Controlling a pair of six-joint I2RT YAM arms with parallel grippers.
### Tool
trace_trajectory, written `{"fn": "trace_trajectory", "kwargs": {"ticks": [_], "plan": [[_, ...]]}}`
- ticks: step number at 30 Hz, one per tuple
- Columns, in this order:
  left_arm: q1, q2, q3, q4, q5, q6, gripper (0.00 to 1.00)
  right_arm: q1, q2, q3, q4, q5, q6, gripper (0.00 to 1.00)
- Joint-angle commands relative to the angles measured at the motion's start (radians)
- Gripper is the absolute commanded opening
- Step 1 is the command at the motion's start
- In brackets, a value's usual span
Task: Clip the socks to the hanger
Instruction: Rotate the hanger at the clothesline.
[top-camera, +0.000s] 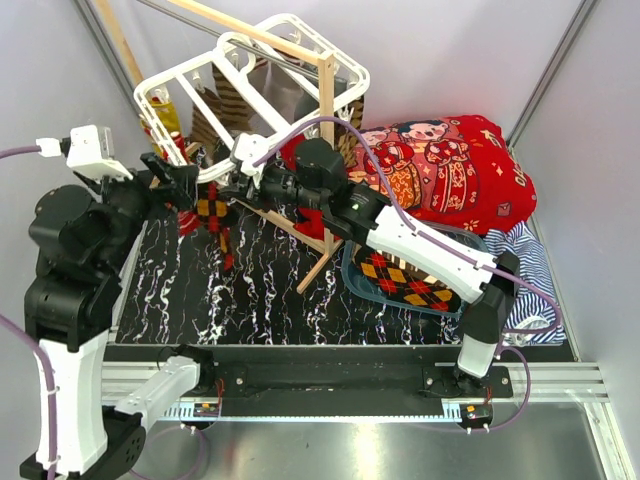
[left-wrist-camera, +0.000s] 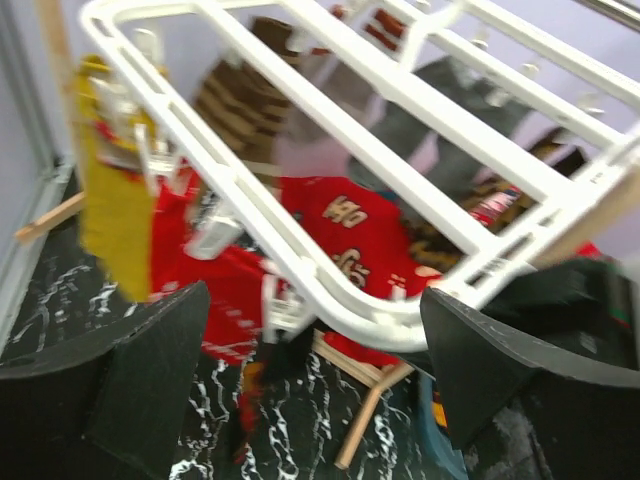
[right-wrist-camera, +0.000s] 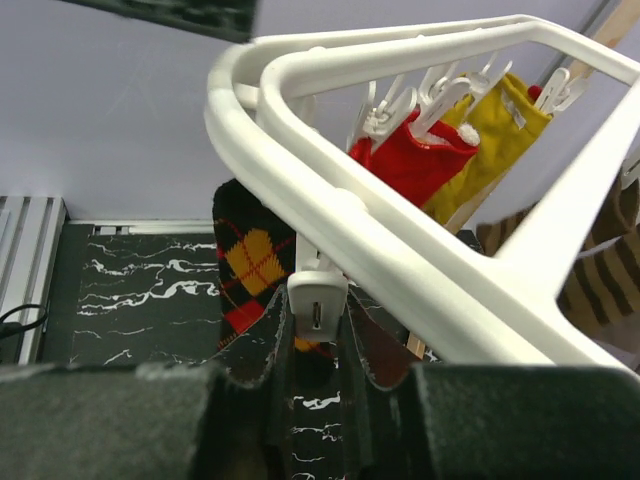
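The white hanger (top-camera: 325, 38) hangs tilted at the back. A mustard sock (right-wrist-camera: 495, 130), a red sock (right-wrist-camera: 410, 160) and a brown striped sock (right-wrist-camera: 600, 280) are clipped to it. An argyle sock (top-camera: 213, 215) hangs at its near corner between both grippers. My right gripper (top-camera: 238, 185) is shut on a white clip (right-wrist-camera: 318, 300) under the frame's corner, with that argyle sock (right-wrist-camera: 250, 262) just behind it. My left gripper (top-camera: 182, 182) is open wide and empty, just below the frame (left-wrist-camera: 330, 180), near the mustard sock (left-wrist-camera: 115, 200). A second argyle sock (top-camera: 405, 278) lies at the right.
The second argyle sock rests on a blue tray (top-camera: 350, 272). The red cartoon blanket (top-camera: 450, 160) and the blue-white striped cloth (top-camera: 530, 262) lie at the right. The wooden rack's poles (top-camera: 327, 110) stand behind and under the hanger. The mat is black marble-patterned (top-camera: 260, 300).
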Motion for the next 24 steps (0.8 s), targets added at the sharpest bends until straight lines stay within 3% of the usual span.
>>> {"fn": "trace_trajectory", "kwargs": {"ticks": [1,9,18,24], "plan": [[-0.016,-0.042,-0.019,0.011,0.207,-0.032,0.91,0.009,0.020,0.086,-0.064,-0.030,-0.039,0.00],[-0.020,-0.082,-0.162,0.066,0.391,-0.131,0.91,0.007,0.060,0.164,-0.115,-0.059,0.010,0.00],[-0.020,-0.055,-0.163,0.132,0.290,-0.145,0.93,0.009,0.054,0.158,-0.152,-0.076,0.093,0.00],[-0.022,-0.055,-0.162,0.192,0.200,-0.150,0.87,0.009,0.048,0.134,-0.149,-0.076,0.129,0.00]]}}
